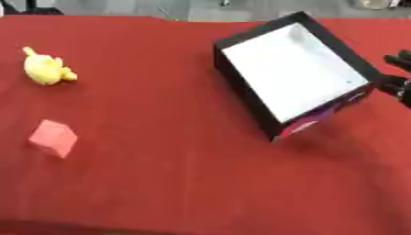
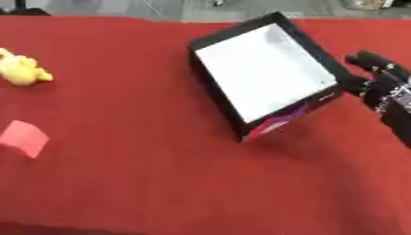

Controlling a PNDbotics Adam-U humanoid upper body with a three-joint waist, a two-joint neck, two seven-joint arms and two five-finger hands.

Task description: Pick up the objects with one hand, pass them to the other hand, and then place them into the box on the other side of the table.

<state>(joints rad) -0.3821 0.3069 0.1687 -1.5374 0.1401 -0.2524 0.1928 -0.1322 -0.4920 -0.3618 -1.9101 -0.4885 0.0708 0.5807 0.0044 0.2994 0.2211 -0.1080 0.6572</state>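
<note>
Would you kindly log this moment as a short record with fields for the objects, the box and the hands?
surface: red tablecloth
yellow toy: far left, lying on the cloth
pink block: near left, apart from the toy
box: right side, black walls, white floor, nothing inside
right hand: at the box's right edge, fingers fairly straight
left hand: not in view

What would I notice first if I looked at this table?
Probably the big black box with its white inside, sitting askew on the right of the red cloth. Then the yellow toy and pink block at the left. The right hand is beside the box.
</note>
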